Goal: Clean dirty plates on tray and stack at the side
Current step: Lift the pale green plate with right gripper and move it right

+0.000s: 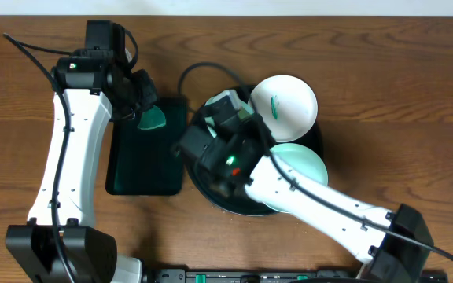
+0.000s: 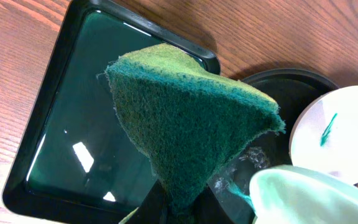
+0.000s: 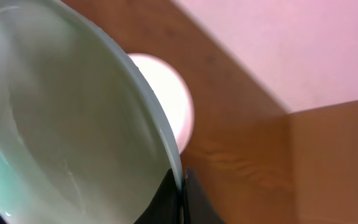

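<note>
Firstly, from overhead: my left arm (image 1: 69,149) reaches over the rectangular tray (image 1: 144,169) with a green sponge (image 1: 152,119) at its tip. My right arm (image 1: 313,200) lies across the round tray (image 1: 211,192). On that tray sit the smeared plate (image 1: 285,106), white with a teal mark at its centre, and just beside it the mint plate (image 1: 301,165), partly under my arm. I cannot make out a third plate from here; my right wrist probably covers it.

Left wrist view: my left gripper (image 2: 176,205) is clamped on the sponge, which stands as a folded wedge above the rectangular tray. The round tray and the smeared plate lie to the right. The pale edge of the held plate (image 2: 309,193) enters at the lower right.

Right wrist view: my right gripper (image 3: 180,190) is pinched tight on the rim of the held plate, which is tilted and fills the left side. A white plate (image 3: 173,99) shows beyond it, above the wooden table (image 3: 260,155).
</note>
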